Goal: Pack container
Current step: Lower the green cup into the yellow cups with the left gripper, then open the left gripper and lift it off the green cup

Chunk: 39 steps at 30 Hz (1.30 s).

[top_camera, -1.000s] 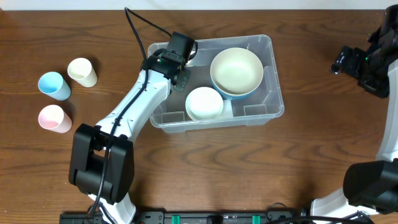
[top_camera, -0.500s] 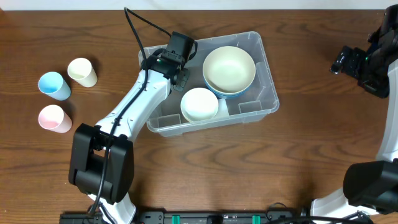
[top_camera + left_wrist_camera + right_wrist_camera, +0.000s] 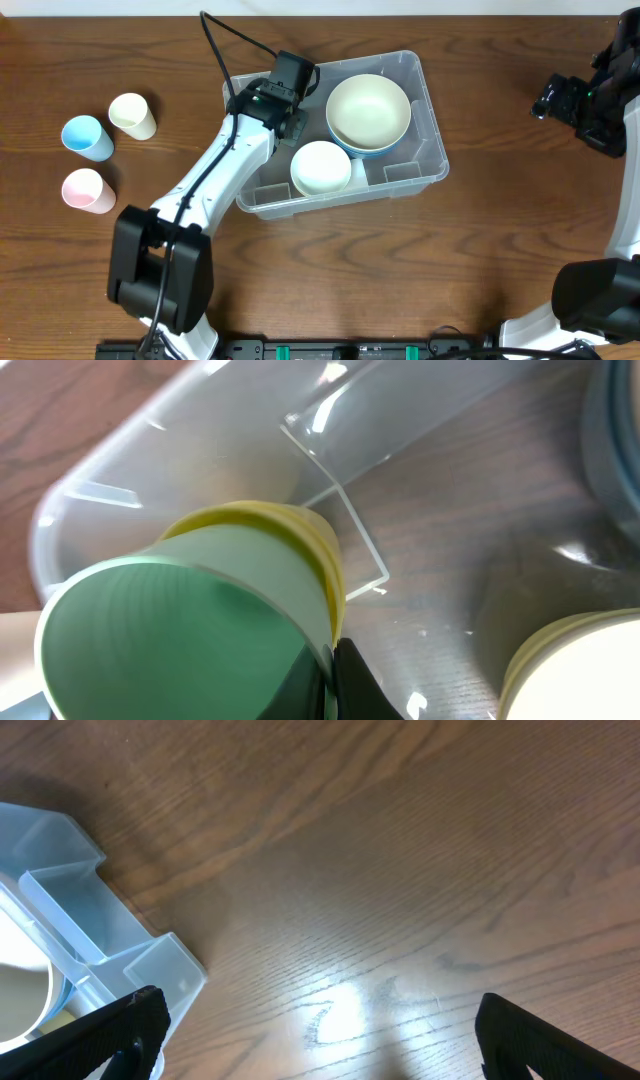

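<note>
Left end effector (image 3: 290,122) is clamped on a pair of nested cups (image 3: 200,620), green one tucked inside a yellow one, with a finger pinching the rim in the wrist view. It's reaching down into the container (image 3: 434,120), in the 10 o'clock corner of it.

The container itself sits on the desk (image 3: 500,250) about mid-width, a bit toward 12 o'clock, turned slightly askew. Inside it, a big cream bowl (image 3: 368,108) sits in a blue bowl (image 3: 365,152) up at 1 o'clock, and a smaller white bowl (image 3: 321,167) is at 6 o'clock.

So I'd say we're mid-packing, right at the drop-off step for those cups. The pair looks tilted and I can't tell if the bottom is touching the floor of the bin yet. Next move probably needs them lowered and stood up in that free corner, clear of the white bowl, then the fingers let go and lift straight out.

Out at 9 o'clock from the bin, well apart, three loose cups wait: cream cup (image 3: 131,114), blue cup (image 3: 85,137), pink cup (image 3: 85,189). Likely those go in next.

Right end effector (image 3: 320,1035) is parked way off at 3 o'clock, fingers spread apart, holding nothing.
</note>
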Each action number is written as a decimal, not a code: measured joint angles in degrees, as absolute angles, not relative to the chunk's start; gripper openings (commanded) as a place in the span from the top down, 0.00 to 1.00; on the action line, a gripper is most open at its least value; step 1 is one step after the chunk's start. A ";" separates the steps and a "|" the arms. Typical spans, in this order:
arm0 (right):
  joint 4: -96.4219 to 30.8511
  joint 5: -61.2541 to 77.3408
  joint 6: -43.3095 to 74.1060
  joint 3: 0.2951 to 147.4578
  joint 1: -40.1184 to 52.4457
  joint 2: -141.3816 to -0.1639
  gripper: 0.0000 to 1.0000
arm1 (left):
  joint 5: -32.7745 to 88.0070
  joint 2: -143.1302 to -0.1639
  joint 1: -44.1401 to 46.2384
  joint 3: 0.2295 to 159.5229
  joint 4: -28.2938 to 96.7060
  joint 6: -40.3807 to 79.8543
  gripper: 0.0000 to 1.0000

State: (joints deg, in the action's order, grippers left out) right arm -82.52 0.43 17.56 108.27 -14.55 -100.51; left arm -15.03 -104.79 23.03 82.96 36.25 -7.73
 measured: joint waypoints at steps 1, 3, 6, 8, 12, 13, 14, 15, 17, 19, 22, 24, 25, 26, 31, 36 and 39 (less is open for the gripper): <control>-82.52 0.43 17.56 108.27 -14.55 -100.51 0.01 | -15.03 -104.22 23.03 82.96 36.47 -7.73 0.94; -82.52 0.43 17.56 108.27 -14.55 -100.51 0.01 | -15.05 -103.28 23.03 82.98 37.19 -7.73 0.94; -82.52 0.43 17.56 108.27 -14.55 -100.51 0.01 | -15.07 -102.45 23.03 83.02 38.00 -7.73 0.94; -82.52 0.43 17.56 108.27 -14.55 -100.51 0.01 | -15.07 -102.32 23.03 83.09 38.50 -7.73 0.94; -82.52 0.43 17.56 108.27 -14.55 -100.51 0.01 | -15.22 -102.32 23.03 83.09 38.81 -7.73 0.94; -82.52 0.43 17.56 108.27 -14.55 -100.51 0.01 | -15.22 -102.32 23.03 83.09 38.79 -7.73 0.94; -82.52 0.43 17.56 108.27 -14.55 -100.51 0.01 | -15.22 -102.32 23.03 83.09 38.81 -7.73 0.94; -82.52 0.43 17.56 108.27 -14.55 -100.51 0.01 | -15.22 -102.32 23.03 83.09 38.81 -7.73 0.94; -82.52 0.43 17.58 108.27 -14.55 -100.51 0.01 | -15.22 -102.32 23.03 83.09 38.81 -7.73 0.94; -82.52 0.43 17.56 108.27 -14.55 -100.51 0.01 | -15.22 -102.32 23.03 83.09 38.81 -7.73 0.94; -82.52 0.43 17.56 108.27 -14.55 -100.51 0.01 | -15.22 -102.32 23.03 83.09 38.57 -7.73 0.94; -82.52 0.43 17.56 108.27 -14.55 -100.51 0.01 | -15.22 -102.32 23.03 83.09 38.13 -7.77 0.94; -82.52 0.43 17.56 108.27 -14.55 -100.51 0.01 | -15.22 -102.32 23.03 83.09 37.91 -7.77 0.94; -82.52 0.43 17.56 108.27 -14.55 -100.51 0.01 | -15.22 -102.32 23.03 83.09 37.67 -7.77 0.94; -82.52 0.43 17.56 108.27 -14.55 -100.51 0.01 | -15.22 -102.39 22.92 83.09 37.45 -7.77 0.94; -82.52 0.43 17.56 108.27 -14.55 -100.51 0.01 | -15.22 -102.87 22.92 83.09 37.45 -7.77 0.93; -82.52 0.43 17.56 108.27 -14.55 -100.51 0.01 | -15.22 -102.96 22.92 83.09 37.45 -8.14 0.75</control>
